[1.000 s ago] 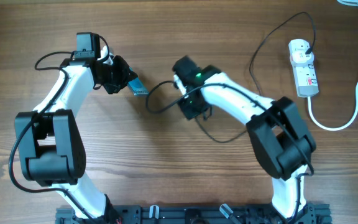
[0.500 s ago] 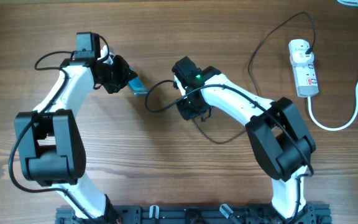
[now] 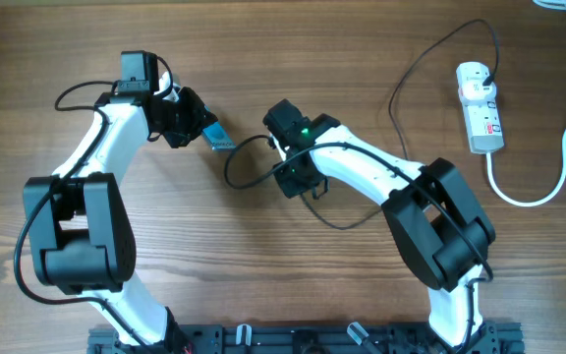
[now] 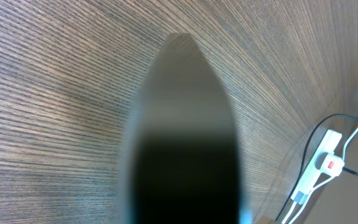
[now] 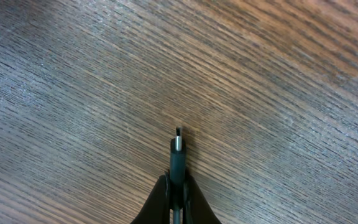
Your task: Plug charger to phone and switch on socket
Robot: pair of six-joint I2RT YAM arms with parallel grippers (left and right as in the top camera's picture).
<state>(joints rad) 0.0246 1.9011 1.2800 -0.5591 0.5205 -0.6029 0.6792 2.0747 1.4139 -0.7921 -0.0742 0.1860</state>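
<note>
Left arm bent, its gripper (image 3: 202,128) clamps the phone (image 3: 219,138). Right gripper (image 5: 176,199) pinches the charger (image 5: 177,155), whose plug sticks out ahead of it.

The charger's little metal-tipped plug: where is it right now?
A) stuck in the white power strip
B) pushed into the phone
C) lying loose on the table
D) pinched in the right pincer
D: the right wrist view shows the plug sticking out from between the fingers of the right pincer above the table, while the phone is apart, at the left pincer.
</note>
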